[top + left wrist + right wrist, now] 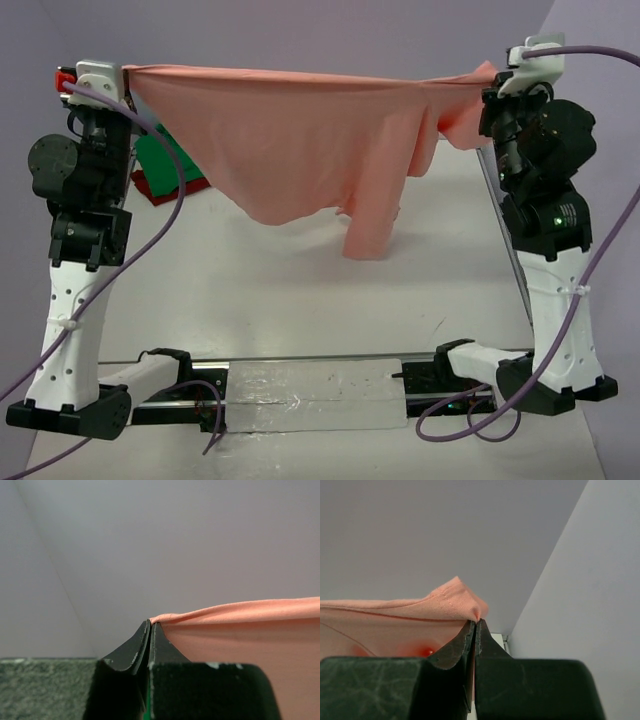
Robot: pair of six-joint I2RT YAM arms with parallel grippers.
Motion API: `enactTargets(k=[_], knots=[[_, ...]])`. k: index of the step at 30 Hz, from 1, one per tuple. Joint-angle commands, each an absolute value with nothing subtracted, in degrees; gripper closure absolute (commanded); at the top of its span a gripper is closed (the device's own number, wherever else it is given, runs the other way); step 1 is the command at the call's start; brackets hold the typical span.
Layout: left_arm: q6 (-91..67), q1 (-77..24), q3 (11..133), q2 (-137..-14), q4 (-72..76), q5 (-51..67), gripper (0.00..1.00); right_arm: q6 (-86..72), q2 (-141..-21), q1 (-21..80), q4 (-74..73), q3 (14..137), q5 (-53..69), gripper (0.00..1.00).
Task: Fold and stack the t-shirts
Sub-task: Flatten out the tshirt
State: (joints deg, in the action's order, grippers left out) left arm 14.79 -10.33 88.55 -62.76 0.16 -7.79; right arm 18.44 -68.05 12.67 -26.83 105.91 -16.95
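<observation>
The salmon-pink t-shirt (300,140) hangs stretched in the air between both raised arms, its lower part and one sleeve dangling above the table. My left gripper (128,72) is shut on its top left corner; in the left wrist view the gripper (150,623) pinches the pink edge (240,630). My right gripper (497,72) is shut on the top right corner; in the right wrist view the gripper (476,621) pinches pink cloth (395,620). The bright green t-shirt (165,165) lies on the dark red t-shirt (165,192) at the far left of the table, partly hidden by the left arm.
The white table (300,300) spreads below the hanging shirt. A clear plastic sheet (310,395) lies between the arm bases at the near edge. Purple walls stand behind and at both sides.
</observation>
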Motion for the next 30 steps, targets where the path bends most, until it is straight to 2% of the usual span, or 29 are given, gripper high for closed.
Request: enactTargets(k=[1, 5, 10, 18, 24, 27, 30], knots=[[13.4, -8.9, 94.0, -59.6, -2.0, -12.7, 0.97, 17.1, -62.8, 10.2, -29.6, 111.5, -18.9, 1.00], [8.2, -9.0, 99.6, -58.3, -9.8, -8.1, 0.97, 11.0, -61.0, 10.1, -37.1, 119.6, -13.6, 1.00], [2.9, -9.0, 105.2, -54.6, -17.0, -5.4, 0.97, 6.4, -54.7, 10.2, -41.8, 120.9, -7.7, 1.00], [10.2, -9.0, 106.4, -50.2, -21.0, -12.9, 0.96, -6.4, -52.7, 10.1, -38.4, 109.4, 19.5, 1.00], [12.3, -9.0, 106.6, -49.1, -22.4, -13.1, 0.96, -15.8, -53.9, 10.2, -24.0, 97.1, 39.2, 1.00], [12.2, -9.0, 106.8, -49.6, -23.0, -12.4, 0.96, -18.9, -54.4, 10.2, -18.4, 91.9, 44.0, 1.00], [12.0, -9.0, 106.9, -50.0, -23.1, -12.2, 0.96, -15.9, -55.6, 10.1, -20.3, 91.3, 41.6, 1.00]])
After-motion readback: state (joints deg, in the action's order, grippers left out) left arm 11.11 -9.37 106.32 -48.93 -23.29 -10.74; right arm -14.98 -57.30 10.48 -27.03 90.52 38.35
